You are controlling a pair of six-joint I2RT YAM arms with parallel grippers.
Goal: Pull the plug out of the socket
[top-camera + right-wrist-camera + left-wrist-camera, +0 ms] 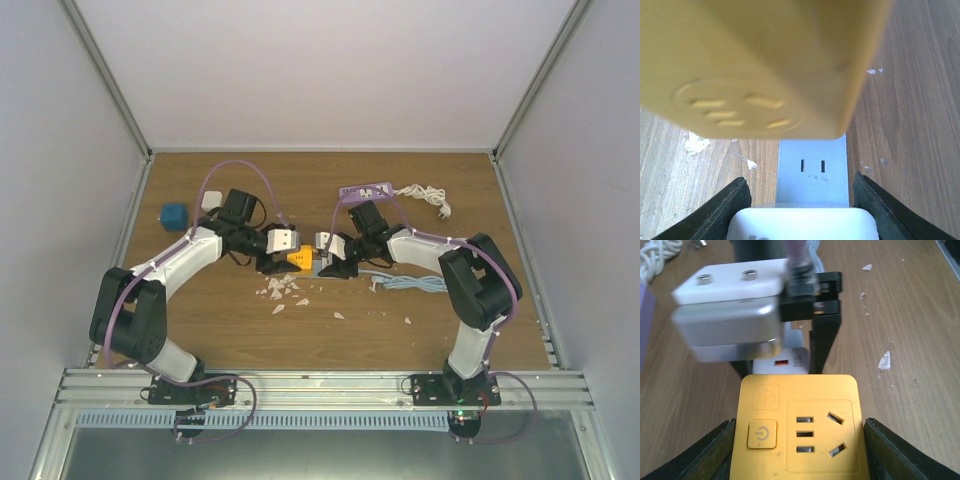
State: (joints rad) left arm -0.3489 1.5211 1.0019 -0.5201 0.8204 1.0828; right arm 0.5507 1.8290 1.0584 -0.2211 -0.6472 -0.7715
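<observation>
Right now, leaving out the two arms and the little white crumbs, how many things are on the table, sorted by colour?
Yellow: 1, socket cube
Blue: 1, small block
Light blue: 1, cable
Purple: 1, strip
White: 3, corded plug, box, socket block
Total: 7

I'm working in a lab test cell: plain white walls (330,70) fill the frame's top and sides, aluminium rail (320,380) along the bottom, wooden surface (300,180) between.

Wooden table (230,340), plain white walls (330,70)
</observation>
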